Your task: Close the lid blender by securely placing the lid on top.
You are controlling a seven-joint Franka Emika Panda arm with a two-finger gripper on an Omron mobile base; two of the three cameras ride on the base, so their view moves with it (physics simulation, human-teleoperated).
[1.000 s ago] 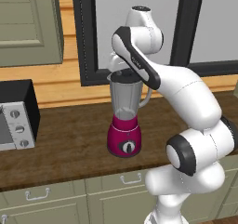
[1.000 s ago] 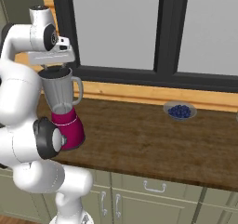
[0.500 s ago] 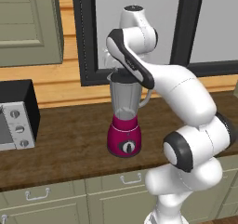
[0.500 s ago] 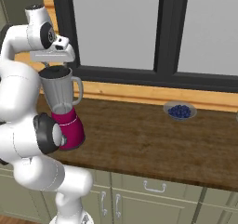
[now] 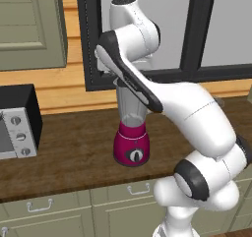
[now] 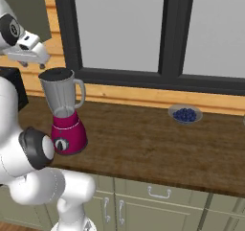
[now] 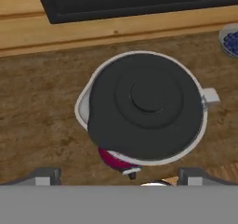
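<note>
The blender [image 6: 63,111] stands on the dark wooden counter [image 6: 143,144], with a magenta base [image 5: 131,145] and a clear grey jar whose handle [image 6: 80,93] points right. The black round lid [image 7: 146,104] lies on the jar's rim, and a thin strip of rim [image 7: 82,108] shows at its left side. It appears as a dark cap [image 6: 56,73] in the right base view. My gripper [image 7: 118,175] hangs above the lid, apart from it. It is open, its fingertips [image 7: 45,175] spread wide with nothing between them. In the left base view my arm covers the jar's top.
A black-and-silver toaster oven [image 5: 17,123] stands at the counter's left end. A small bowl of blueberries [image 6: 184,114] sits to the right by the window sill. The dark window frame [image 6: 170,43] rises right behind the blender. Cabinet drawers [image 6: 158,196] run below the counter.
The hand has drawn up and away from the jar's top, to the left in the right base view. The lid stays on the jar, which has not moved.
</note>
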